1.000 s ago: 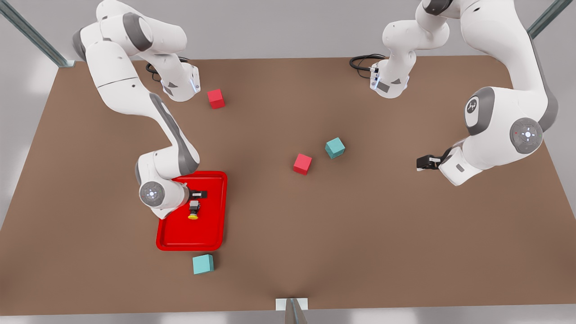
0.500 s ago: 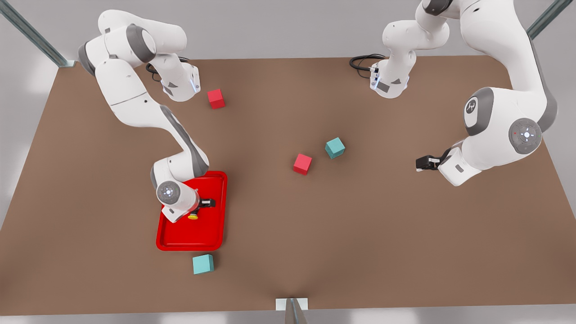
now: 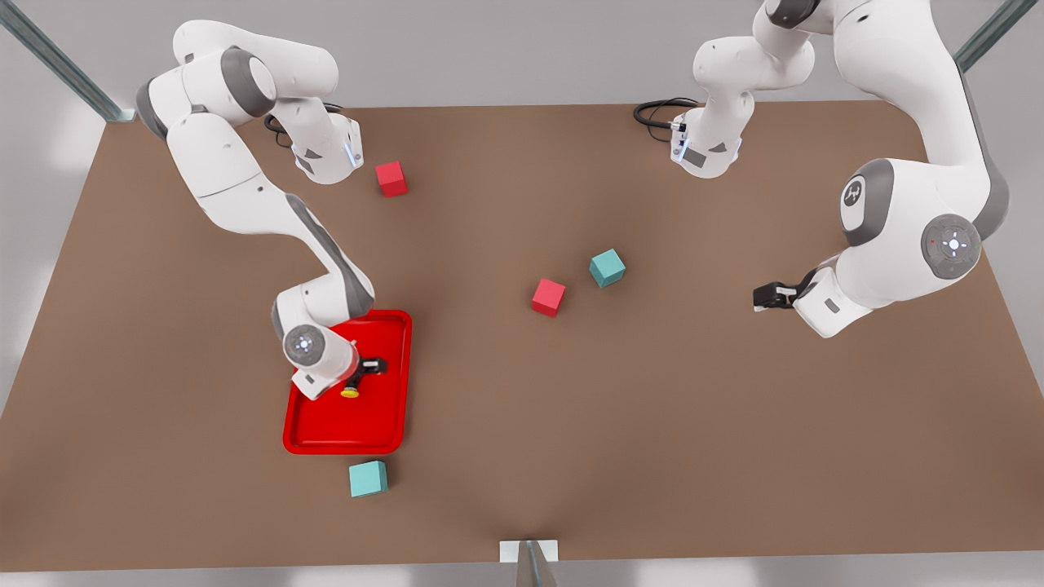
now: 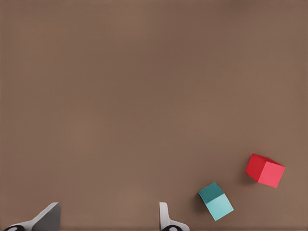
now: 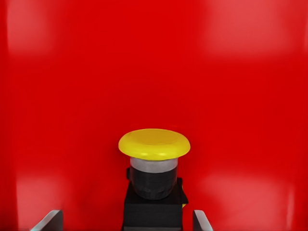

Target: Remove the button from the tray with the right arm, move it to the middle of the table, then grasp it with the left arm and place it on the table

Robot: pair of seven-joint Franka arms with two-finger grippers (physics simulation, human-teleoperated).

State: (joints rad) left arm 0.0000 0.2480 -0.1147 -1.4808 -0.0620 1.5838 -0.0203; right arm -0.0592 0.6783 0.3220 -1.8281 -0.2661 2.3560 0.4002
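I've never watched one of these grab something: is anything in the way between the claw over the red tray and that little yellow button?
Nothing visible. The right gripper hangs over the tray with its fingers open on either side of the button, no object between them. The cubes lie outside the tray. The left gripper waits far off.

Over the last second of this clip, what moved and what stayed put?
The right arm's hand swung down over the flat red tray and settled around the small yellow-capped black button, its fingers open either side of the body; in the last half-second it barely shifted. The button lies where it lay. The left arm's hand waits open over the brown table, and the red and teal cubes are unmoved.
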